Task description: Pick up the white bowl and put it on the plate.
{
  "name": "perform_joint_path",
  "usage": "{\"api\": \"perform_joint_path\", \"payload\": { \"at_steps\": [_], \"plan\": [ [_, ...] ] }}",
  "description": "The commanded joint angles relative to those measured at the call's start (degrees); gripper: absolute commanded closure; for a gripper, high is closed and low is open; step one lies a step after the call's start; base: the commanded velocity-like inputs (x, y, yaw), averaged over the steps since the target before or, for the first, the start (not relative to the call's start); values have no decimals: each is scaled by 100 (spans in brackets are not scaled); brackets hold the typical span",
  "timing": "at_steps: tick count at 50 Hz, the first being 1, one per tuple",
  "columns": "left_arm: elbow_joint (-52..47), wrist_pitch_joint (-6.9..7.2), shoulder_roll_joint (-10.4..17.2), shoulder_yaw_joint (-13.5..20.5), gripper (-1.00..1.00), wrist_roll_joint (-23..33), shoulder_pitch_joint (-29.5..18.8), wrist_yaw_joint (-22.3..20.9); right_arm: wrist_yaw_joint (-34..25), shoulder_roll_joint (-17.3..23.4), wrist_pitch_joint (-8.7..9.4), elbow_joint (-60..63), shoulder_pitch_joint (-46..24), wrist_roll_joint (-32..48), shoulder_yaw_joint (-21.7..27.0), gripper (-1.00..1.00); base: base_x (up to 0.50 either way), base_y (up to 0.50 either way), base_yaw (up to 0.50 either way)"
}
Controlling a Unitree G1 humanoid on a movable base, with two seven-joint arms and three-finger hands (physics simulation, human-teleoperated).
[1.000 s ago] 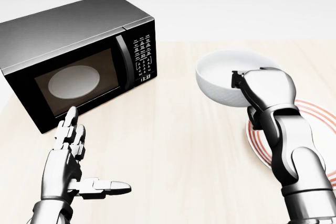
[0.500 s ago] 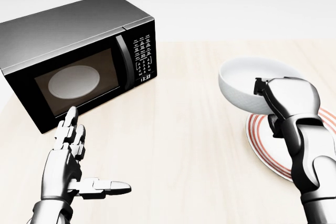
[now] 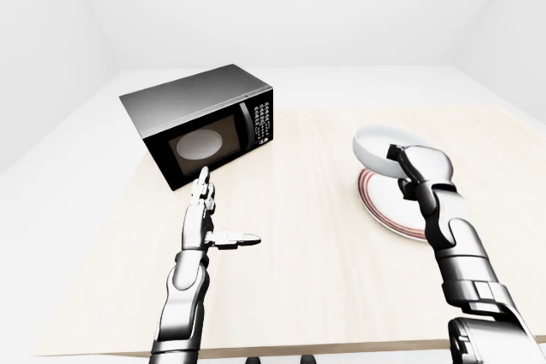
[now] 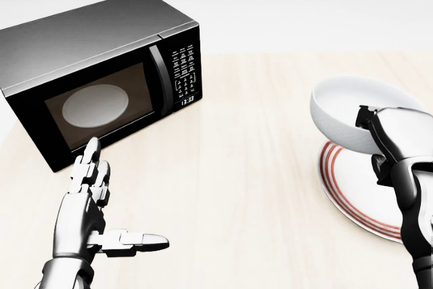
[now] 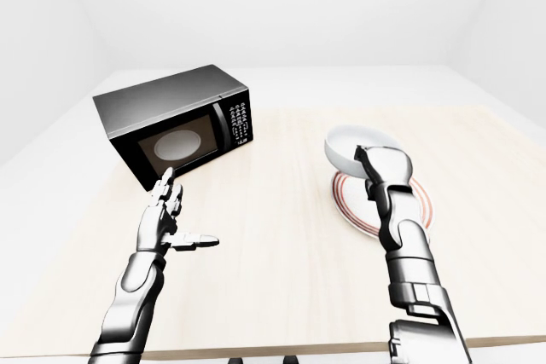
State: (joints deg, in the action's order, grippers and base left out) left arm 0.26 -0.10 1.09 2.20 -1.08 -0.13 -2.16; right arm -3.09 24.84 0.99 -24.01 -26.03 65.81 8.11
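Note:
The white bowl is held in the air by my right hand, whose fingers close on its near rim. It hangs tilted over the left part of the red-ringed white plate, which lies on the wooden table at the right of the head view. In the left-eye view the bowl overlaps the plate's top-left edge. My left hand is open and empty, fingers spread, at the lower left above the table.
A black microwave with its door closed stands on the table at the upper left. The light wooden table spans the view; its near edge shows in the left-eye view.
My right hand has carried the bowl to the right, from left of the plate to over the plate's left part. The left hand has not moved.

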Motion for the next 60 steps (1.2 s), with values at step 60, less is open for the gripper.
{"api": "perform_joint_path", "payload": {
  "at_steps": [60],
  "plan": [
    [0, 0, 0, 0, -100, 0, 0, 0, 1293, 614, -168, -1723, 64, -539, 79, 100, 0, 0, 0]
  ]
}}
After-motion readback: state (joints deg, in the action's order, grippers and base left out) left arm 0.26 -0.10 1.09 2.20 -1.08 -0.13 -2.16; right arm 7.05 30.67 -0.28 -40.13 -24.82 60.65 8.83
